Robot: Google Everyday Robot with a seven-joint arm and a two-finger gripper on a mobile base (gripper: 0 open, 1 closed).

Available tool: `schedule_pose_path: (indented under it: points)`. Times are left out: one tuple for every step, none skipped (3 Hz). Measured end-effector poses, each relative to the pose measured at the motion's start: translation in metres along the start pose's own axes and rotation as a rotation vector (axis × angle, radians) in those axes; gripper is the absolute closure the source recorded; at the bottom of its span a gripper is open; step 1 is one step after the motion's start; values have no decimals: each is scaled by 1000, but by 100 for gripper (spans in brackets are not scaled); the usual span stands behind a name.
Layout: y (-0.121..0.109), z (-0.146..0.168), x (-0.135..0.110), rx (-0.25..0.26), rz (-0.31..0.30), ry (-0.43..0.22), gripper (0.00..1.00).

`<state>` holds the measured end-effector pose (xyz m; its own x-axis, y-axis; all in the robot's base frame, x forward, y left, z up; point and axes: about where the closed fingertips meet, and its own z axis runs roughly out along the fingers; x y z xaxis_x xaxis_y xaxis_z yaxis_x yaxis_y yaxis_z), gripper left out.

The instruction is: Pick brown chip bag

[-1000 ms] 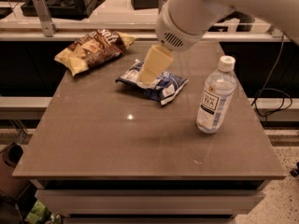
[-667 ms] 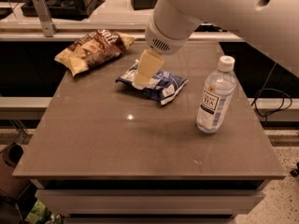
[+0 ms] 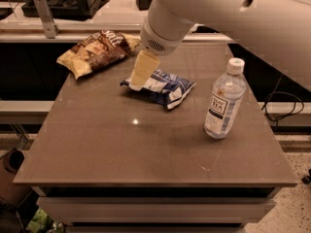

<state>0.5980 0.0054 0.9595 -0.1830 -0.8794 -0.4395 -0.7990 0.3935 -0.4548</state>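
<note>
At the far left corner of the flat, glossy grey-brown table top (image 3: 121, 149) lies the crinkled dark-brown chip bag (image 3: 97, 50). It is a puffy, glossy pillow shape with tan-yellow ends and large white lettering, and it rests flat at a slant.

Nothing touches or lifts it, so I judge the pick has not been made. What remains is reaching it, closing on it and raising it.

My pale yellow, wedge-shaped gripper (image 3: 142, 72) hangs from a thick, smooth white arm (image 3: 233, 18). It is near the brown bag's right end but apart from it. I cannot tell whether it is released or clenched, and it seems to carry nothing.

In this view the gripper overlaps the left end of a wrinkled blue-and-white chip bag (image 3: 165, 87) at the table's middle. It does not touch that bag but hovers above it.

Well to the right stands a clear plastic water bottle (image 3: 224, 101), upright, with a white cap and a white label.

The brown bag's skin looks thin and slippery, likely to crumple under a grasp.
</note>
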Motion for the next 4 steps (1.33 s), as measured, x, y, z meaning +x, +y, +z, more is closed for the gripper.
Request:
schedule_pose_path:
  points:
    - [1,40,-31,-35,-33,-11,0]
    - [5,78,-58,-49,-50,-31,0]
    - [2,108,-84,-51,-54,-76,0]
    - [-6,128,-114,-42,-73,-124,0]
